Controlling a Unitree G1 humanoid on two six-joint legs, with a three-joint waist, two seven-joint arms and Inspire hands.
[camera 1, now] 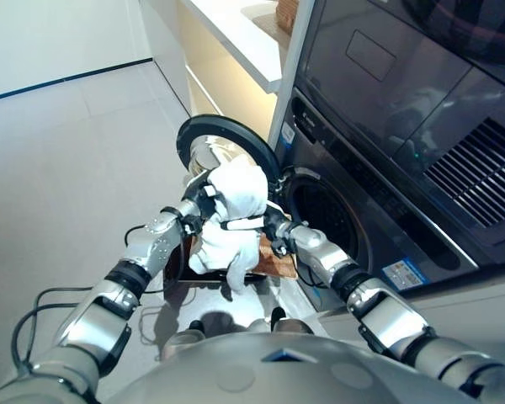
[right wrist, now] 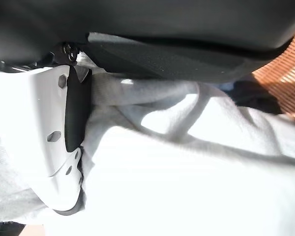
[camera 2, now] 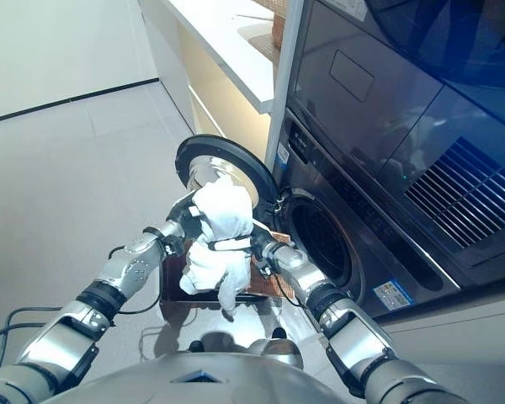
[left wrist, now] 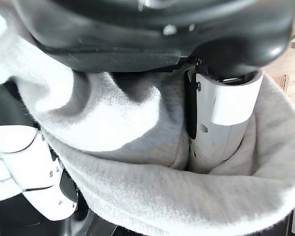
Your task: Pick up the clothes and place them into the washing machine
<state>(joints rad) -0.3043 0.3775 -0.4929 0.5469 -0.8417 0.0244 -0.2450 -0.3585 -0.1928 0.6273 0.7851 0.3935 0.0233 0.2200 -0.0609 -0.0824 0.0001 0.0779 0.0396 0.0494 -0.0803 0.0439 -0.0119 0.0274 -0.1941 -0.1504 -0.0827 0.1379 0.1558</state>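
A bundled white garment [camera 1: 231, 215] hangs between my two hands, raised above a brown woven basket [camera 1: 279, 263]. My left hand [camera 1: 202, 202] grips it from the left, and the left wrist view shows the white-covered thumb [left wrist: 226, 113] sunk into the cloth [left wrist: 137, 187]. My right hand [camera 1: 273, 225] clamps the garment from the right, thumb [right wrist: 39, 147] pressed against the fabric [right wrist: 196, 187]. The bundle hangs just left of the washing machine's dark drum opening [camera 1: 328, 220]. Behind it, the round door [camera 1: 223, 143] stands swung open. A loose end of the garment dangles down over the basket.
A dark appliance [camera 1: 387, 84] with a vent grille is stacked above the washer. A white counter [camera 1: 236, 34] runs along the wall behind the open door. Pale floor tiles [camera 1: 59, 160] stretch to the left.
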